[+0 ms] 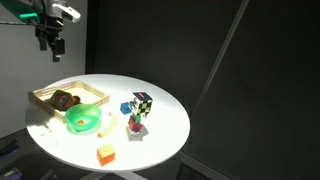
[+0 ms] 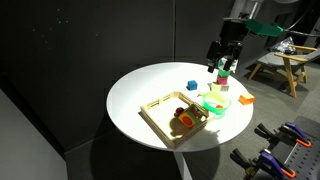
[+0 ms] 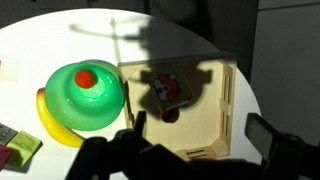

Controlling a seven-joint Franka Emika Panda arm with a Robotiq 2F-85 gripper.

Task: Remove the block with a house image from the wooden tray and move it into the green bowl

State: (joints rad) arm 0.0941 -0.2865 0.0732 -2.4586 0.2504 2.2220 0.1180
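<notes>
The block with a house image (image 3: 170, 89), red with white and yellowish patches, lies in shadow inside the wooden tray (image 3: 228, 100), next to a small dark red rounded piece (image 3: 170, 116). The tray also shows in both exterior views (image 1: 40, 97) (image 2: 155, 112). The green bowl (image 3: 70, 105) stands beside the tray with a small red piece in it, and shows in both exterior views (image 1: 85, 123) (image 2: 215, 103). My gripper (image 3: 200, 128) is open and empty, well above the tray. It also shows in both exterior views (image 1: 50, 45) (image 2: 222, 62).
The things stand on a round white table (image 1: 160, 140). A yellow curved piece (image 3: 52, 125) lies by the bowl. An orange block (image 1: 105, 154), a blue block (image 2: 192, 86) and a multicoloured cube (image 1: 142, 104) stand beyond the bowl. Dark walls surround the table.
</notes>
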